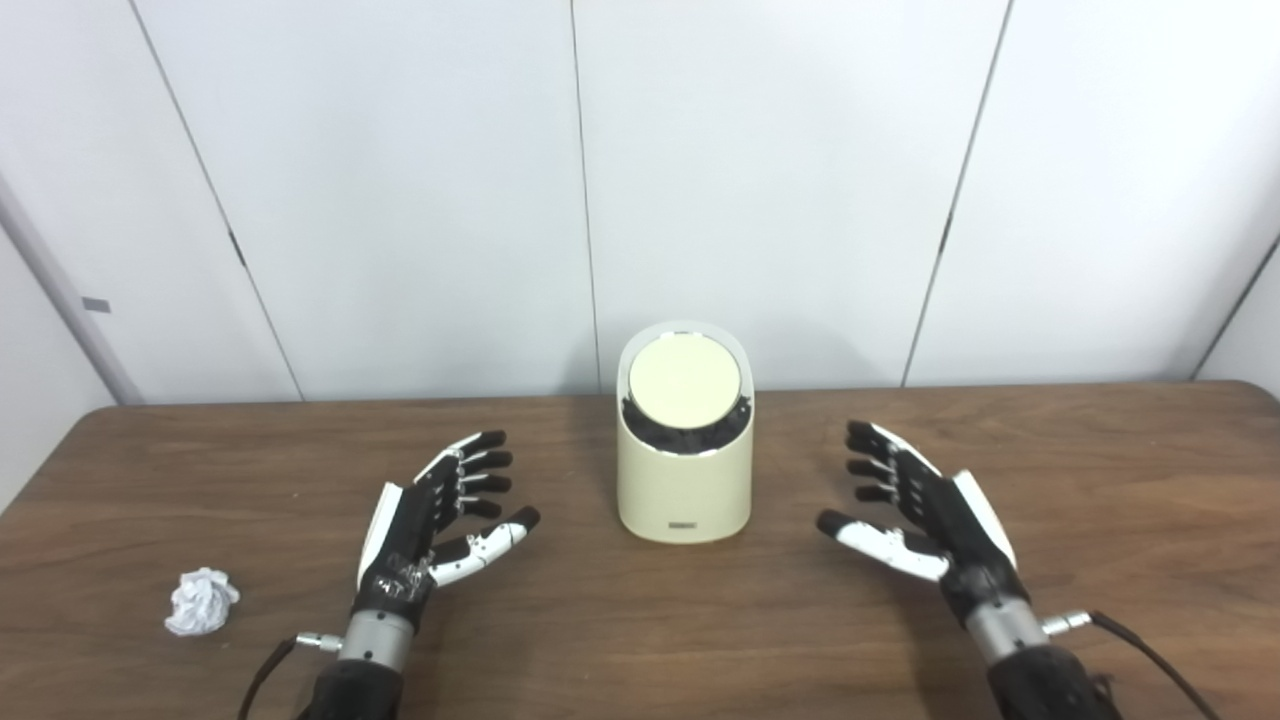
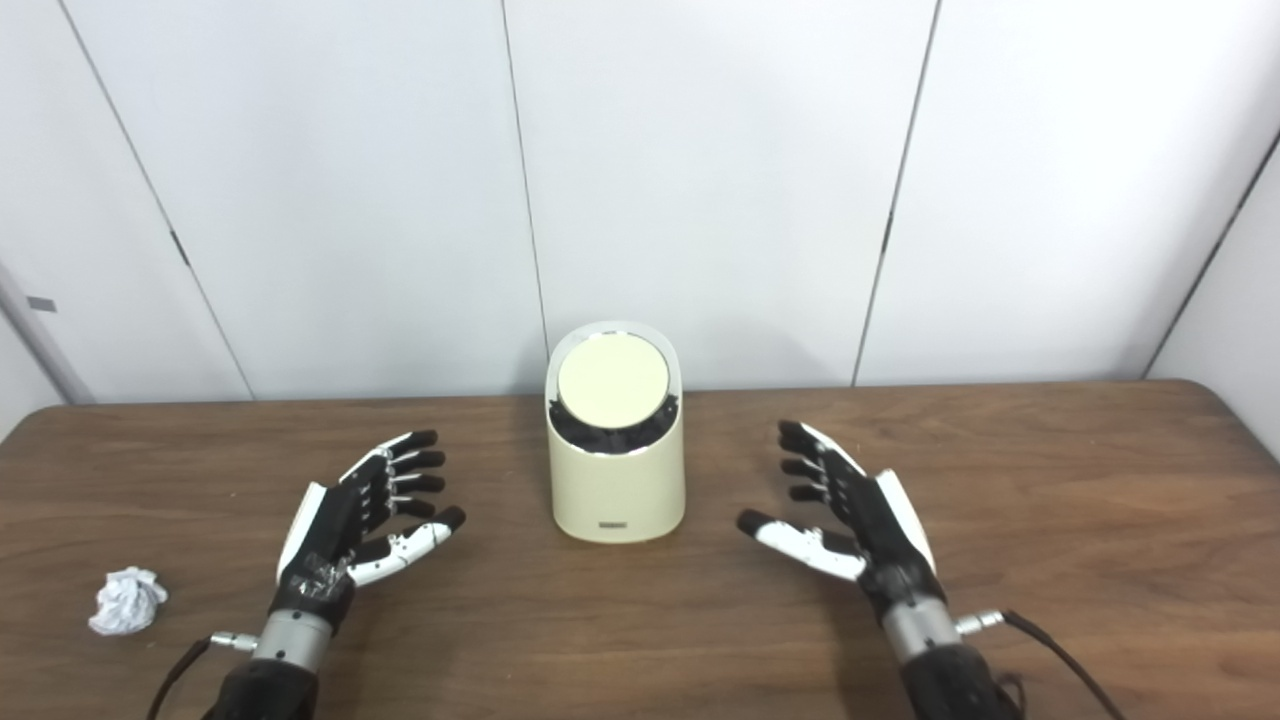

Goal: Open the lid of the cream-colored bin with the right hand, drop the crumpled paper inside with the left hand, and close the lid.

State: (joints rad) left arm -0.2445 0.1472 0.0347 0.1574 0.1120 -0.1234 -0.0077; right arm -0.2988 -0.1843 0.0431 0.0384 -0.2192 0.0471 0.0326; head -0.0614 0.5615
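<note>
Two hands, left [image 1: 430,530] and right [image 1: 925,520], flanking the bin [image 1: 684,470] at mid-worktop [image 1: 640,640], fingers [image 1: 480,470] spread and empty, palms turned inward, likely poised to start. Lid [image 1: 685,382] shut, facing the right hand's reach. Paper [image 1: 201,601] near the front-left corner, outside the left hand, well apart from the bin.

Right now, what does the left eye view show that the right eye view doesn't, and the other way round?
Only the left eye view shows more wall and table to the left of the crumpled paper. Only the right eye view shows more bare table on the right. Both share the rest: the cream bin with its lid on, the left hand and right hand open on either side, and the paper untouched at the left.
</note>
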